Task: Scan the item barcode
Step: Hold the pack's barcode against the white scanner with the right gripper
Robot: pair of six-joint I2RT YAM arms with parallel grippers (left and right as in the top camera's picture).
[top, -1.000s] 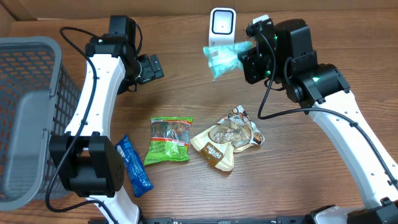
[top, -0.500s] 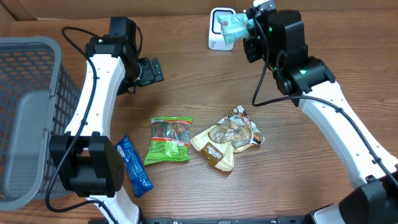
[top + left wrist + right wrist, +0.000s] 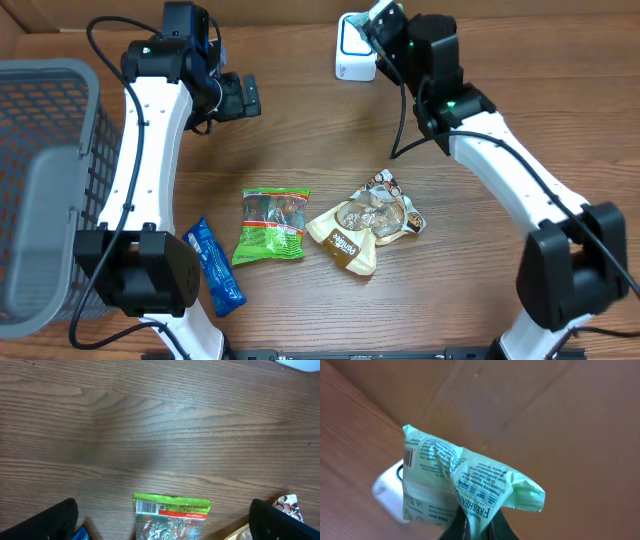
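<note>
Mint-green packet [image 3: 455,485] is pinched at its lower end in the right gripper [image 3: 470,527], its barcode [image 3: 409,456] at the left edge. The white scanner [image 3: 387,495] sits just beyond it. The left gripper [image 3: 240,98] hangs with fingers wide apart, a green snack bag [image 3: 171,512] on the table below between them.

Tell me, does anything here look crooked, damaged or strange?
Only the mint-green packet: pinched by the right tool, it is crumpled and twisted near the white scanner. Nothing looks spilled or torn.
</note>
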